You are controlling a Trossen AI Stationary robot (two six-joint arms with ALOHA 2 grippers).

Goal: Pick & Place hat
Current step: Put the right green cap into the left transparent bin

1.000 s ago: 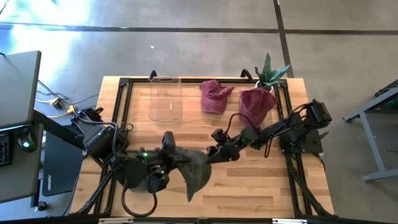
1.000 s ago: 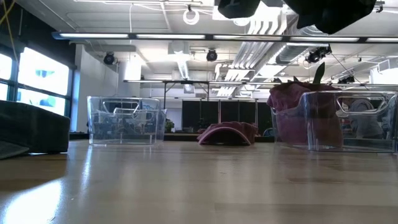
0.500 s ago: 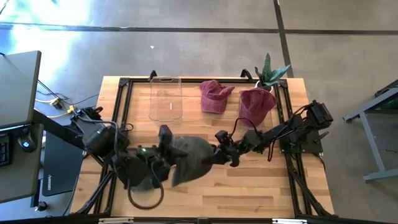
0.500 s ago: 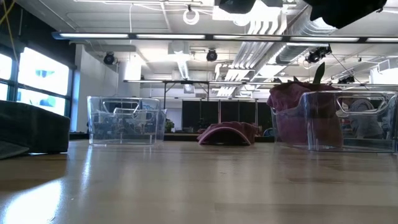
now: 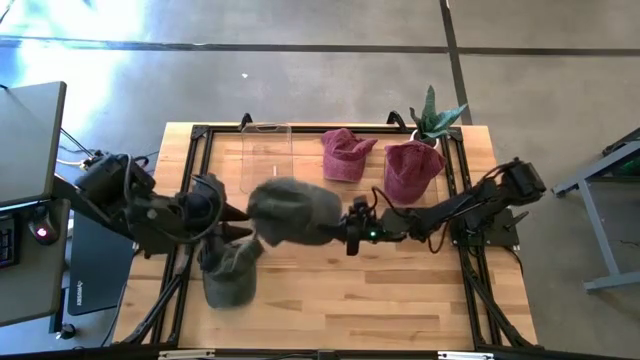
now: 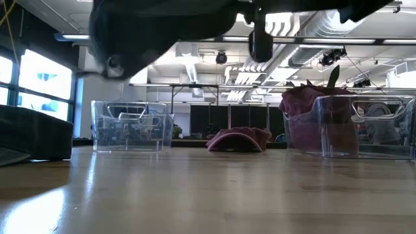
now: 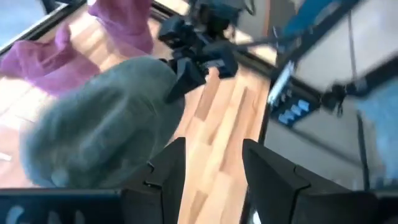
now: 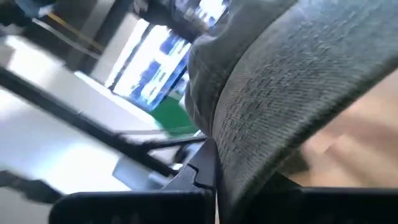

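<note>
Blocked across the table's middle by the grey hat (image 5: 293, 212) held aloft, with the right gripper (image 5: 350, 226) clamped on its brim and the left gripper (image 5: 240, 212) just beside it, fingers apart. Obstructed along the far edge by a clear bin (image 5: 266, 158), a maroon hat (image 5: 345, 153) and a hat-filled bin (image 5: 412, 168). Another grey hat (image 5: 229, 272) near left. Open wood near right.
</note>
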